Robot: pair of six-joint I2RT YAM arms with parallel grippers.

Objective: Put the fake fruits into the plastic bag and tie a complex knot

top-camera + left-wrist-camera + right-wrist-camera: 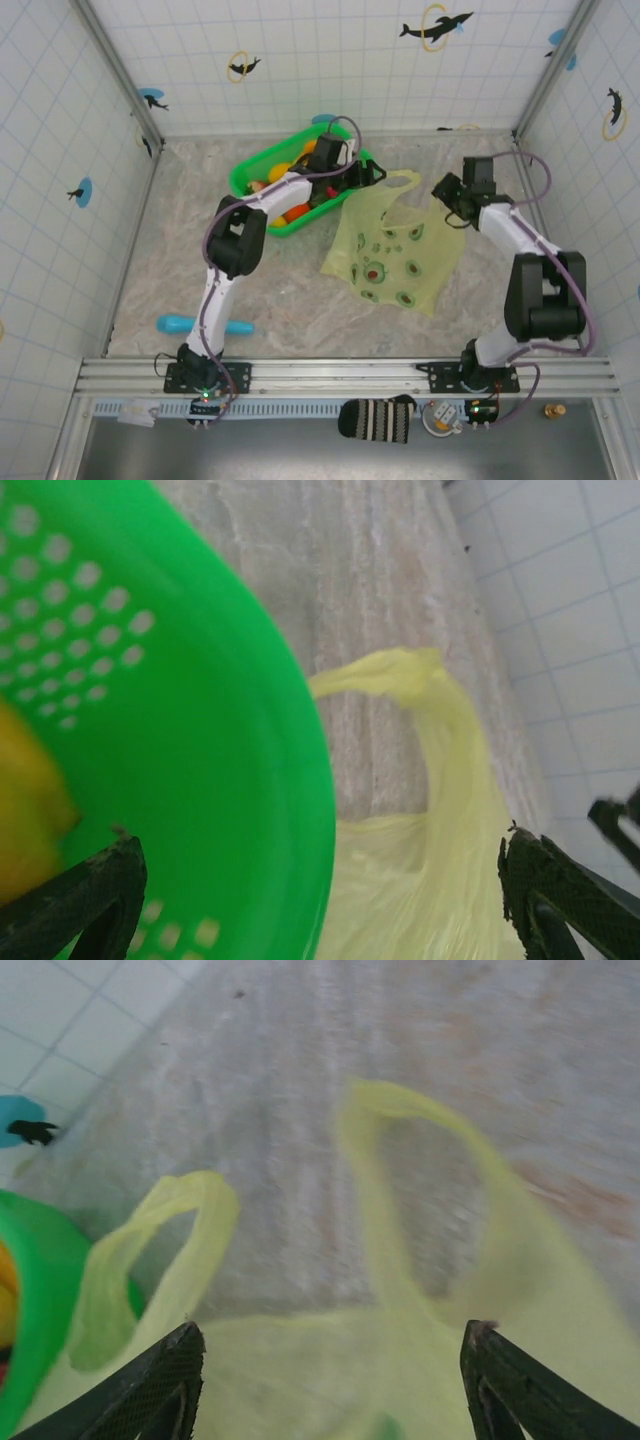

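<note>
Teal stick (203, 325): lies flat on the bench (290, 290), about 8 o'clock from its middle. It is under the left arm (235, 240) and well apart from the other things.
Green tray (250, 180): sits askew at 11 o'clock on the bench. The left wrist camera adds its perforated wall (90, 600), which is too fine to make out from overhead.
Fake fruits (297, 212): in the tray. From overhead I see yellow and orange pieces; close up there is just a yellow blur at the 9 o'clock edge.
In the way: the left arm lies across the tray and covers its middle.
Left end effector (318, 855): fingers spread wide, gripping nothing. It hangs over the tray's right rim, with the bag's handle ahead of it.
Plastic bag (395, 255): flat on the bench, just 3 o'clock of centre, avocado prints facing up.
Handle loops (165, 1250): two at the bag's 12 o'clock end. The right wrist camera shows both standing open, blurred, the left one just beside the tray.
Right end effector (332, 1345): fingers well apart with bag film below them, nothing pinched. From overhead it is at the bag's 1 o'clock corner.
Striped cloth (378, 420): off the bench, below the rail at 6 o'clock.
</note>
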